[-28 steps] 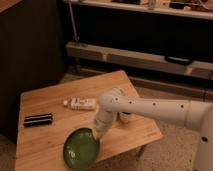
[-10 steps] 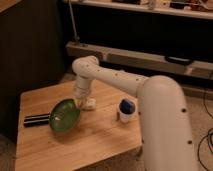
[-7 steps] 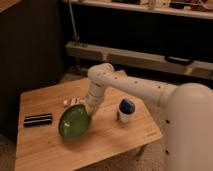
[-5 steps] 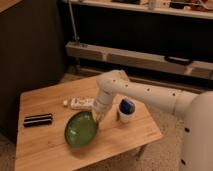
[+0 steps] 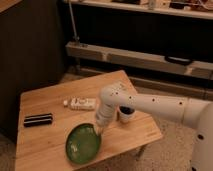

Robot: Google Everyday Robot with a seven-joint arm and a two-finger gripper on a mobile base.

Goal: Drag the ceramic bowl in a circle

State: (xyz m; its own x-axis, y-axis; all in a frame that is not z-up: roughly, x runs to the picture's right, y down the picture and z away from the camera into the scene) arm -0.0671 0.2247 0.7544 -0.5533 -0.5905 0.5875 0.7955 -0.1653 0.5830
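On wooden table (image 5: pixel 40 145): end effector (image 5: pixel 100 129) touching ceramic bowl (image 5: pixel 83 144) rim; fingers shut.

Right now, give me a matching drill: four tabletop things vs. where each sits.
Column 1:
1. ceramic bowl
2. black rectangular object
3. white bottle
4. small white cup

Column 2:
A. lying on its side mid-table, behind the bowl
B. front edge of the wooden table, gripper at its right rim
C. right of the arm's wrist, partly hidden by it
D. near the table's left edge

Pairs: 1-B, 2-D, 3-A, 4-C
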